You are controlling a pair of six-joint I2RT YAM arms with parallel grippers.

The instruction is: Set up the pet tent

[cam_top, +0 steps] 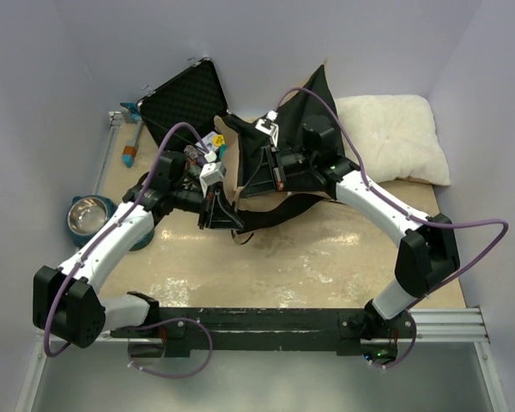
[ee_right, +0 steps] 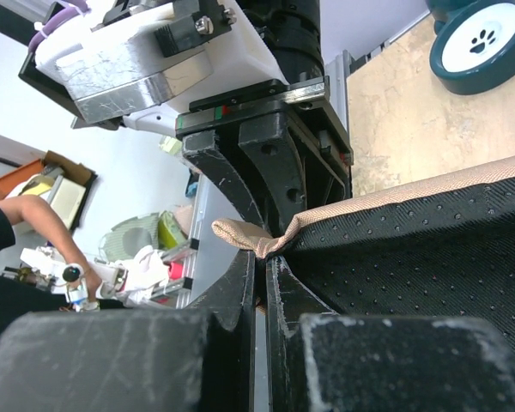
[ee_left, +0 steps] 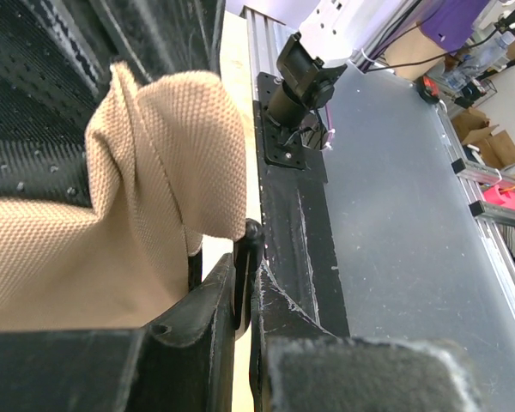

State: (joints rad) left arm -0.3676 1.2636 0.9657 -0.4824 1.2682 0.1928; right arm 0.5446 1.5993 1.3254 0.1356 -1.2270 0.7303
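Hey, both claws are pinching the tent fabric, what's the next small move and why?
Probably ease the two claws apart. The left claw and right claw are both shut on the tan hem of the pet tent, nearly touching, and the canvas sits bunched between the arms, so spreading should pull that edge taut.

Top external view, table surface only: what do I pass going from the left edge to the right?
Steel bowl in a teal holder → open black case → pet tent, held between the two arms → white pillow.
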